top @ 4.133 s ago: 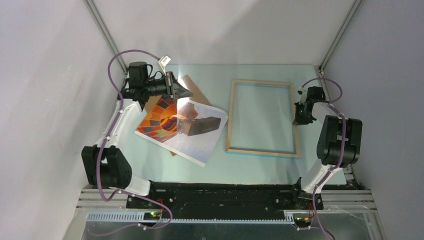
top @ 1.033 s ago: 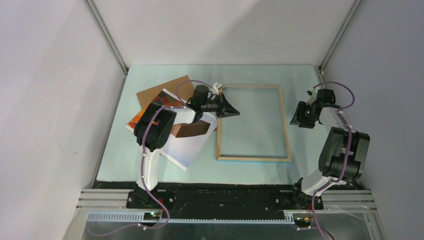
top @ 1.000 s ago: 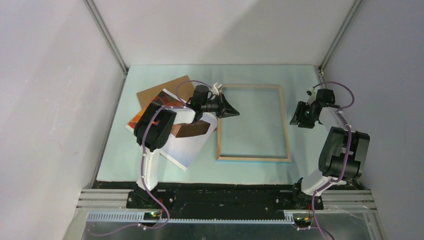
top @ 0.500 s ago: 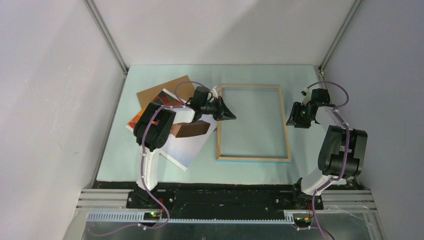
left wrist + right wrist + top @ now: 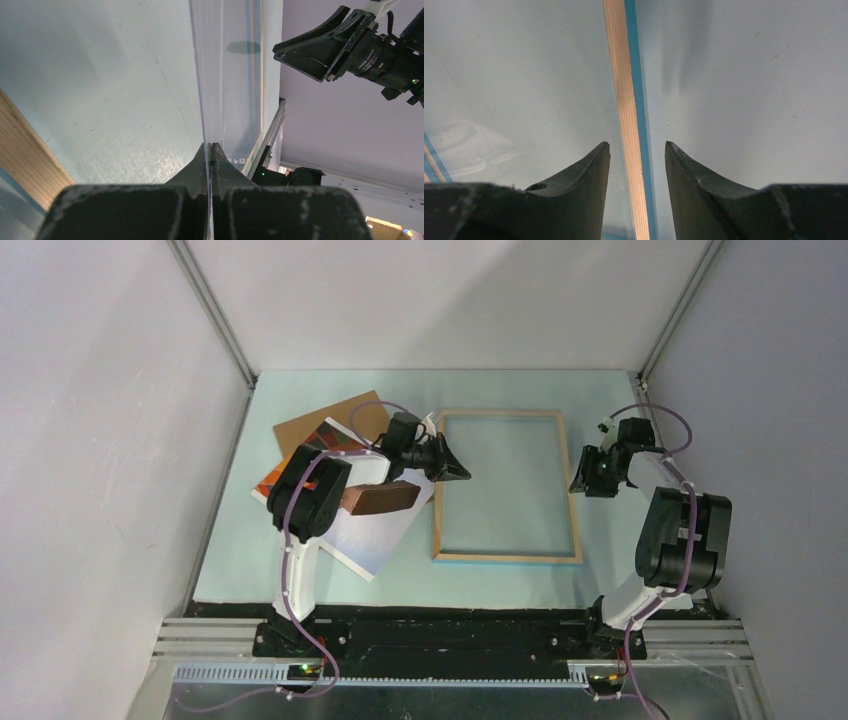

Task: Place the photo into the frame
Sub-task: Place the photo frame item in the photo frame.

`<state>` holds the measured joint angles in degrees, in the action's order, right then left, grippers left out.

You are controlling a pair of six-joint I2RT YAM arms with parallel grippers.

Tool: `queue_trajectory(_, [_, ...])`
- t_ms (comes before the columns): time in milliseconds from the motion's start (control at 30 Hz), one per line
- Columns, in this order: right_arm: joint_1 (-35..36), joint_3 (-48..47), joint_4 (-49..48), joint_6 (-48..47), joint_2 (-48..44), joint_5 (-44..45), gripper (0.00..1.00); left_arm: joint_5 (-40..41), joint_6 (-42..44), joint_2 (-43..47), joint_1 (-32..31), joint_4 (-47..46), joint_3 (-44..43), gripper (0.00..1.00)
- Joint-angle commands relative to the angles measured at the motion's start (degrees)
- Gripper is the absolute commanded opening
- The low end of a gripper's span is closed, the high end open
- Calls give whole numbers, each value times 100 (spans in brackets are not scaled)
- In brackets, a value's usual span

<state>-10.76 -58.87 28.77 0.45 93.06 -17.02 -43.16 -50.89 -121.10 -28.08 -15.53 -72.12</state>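
Being straddled by the spread right tool [image 5: 636, 145], the frame [image 5: 624, 75] is being readied, its clear pane [image 5: 225, 75] pinched by the left tool [image 5: 210, 146]; the photo [image 5: 372, 536] is likely needed next

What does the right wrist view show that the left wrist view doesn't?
Only the right wrist view: the right end effector open, its fingers either side of a rail of the frame, wood with a blue edge. Only the left wrist view: the left end effector shut on the edge of a clear sheet, and the right end effector seen from outside, beyond the sheet. Both: the frame and the pale table.
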Motion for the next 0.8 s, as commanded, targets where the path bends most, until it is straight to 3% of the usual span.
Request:
queue_trajectory(0, [94, -109, -147, -28, 119, 6, 48, 89, 217, -34, 33, -49, -198, 0])
queue_trajectory(767, [259, -177, -70, -27, 387, -2, 46, 209, 91, -158, 30, -46, -304, 0])
